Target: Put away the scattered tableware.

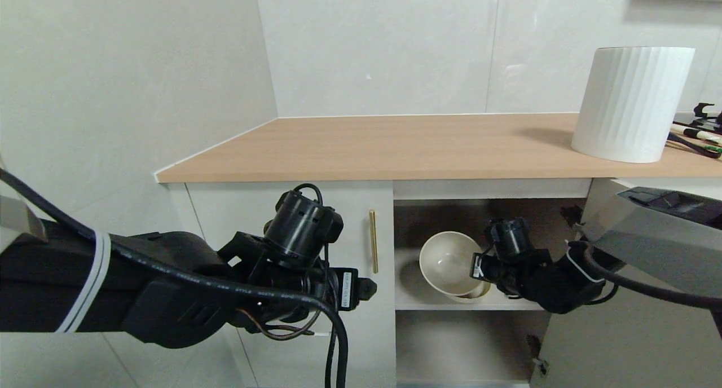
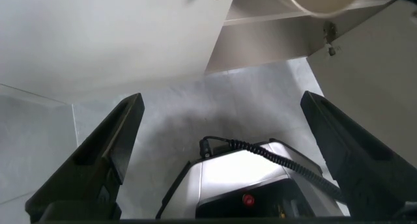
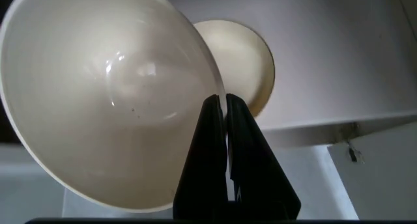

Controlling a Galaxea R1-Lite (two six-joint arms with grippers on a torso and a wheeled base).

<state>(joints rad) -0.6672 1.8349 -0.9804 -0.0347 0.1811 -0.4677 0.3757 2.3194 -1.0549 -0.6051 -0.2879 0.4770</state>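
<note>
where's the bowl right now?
Head view: the bowl is inside the open cabinet, right of the closed door, tilted at shelf level, its rim pinched by the right gripper, with a second dish beneath it.

Wood counter (image 1: 395, 145) across mid frame: white ribbed canister (image 1: 634, 103) upper right, pens (image 1: 696, 137) at right edge. Cabinet shelf (image 1: 414, 299) lower centre: cream dish (image 3: 251, 61).

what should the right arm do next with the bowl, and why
Probably level the bowl and lower it onto the dish on the shelf: the right gripper pinches its rim, holding it tilted just above that dish inside the cabinet.
</note>
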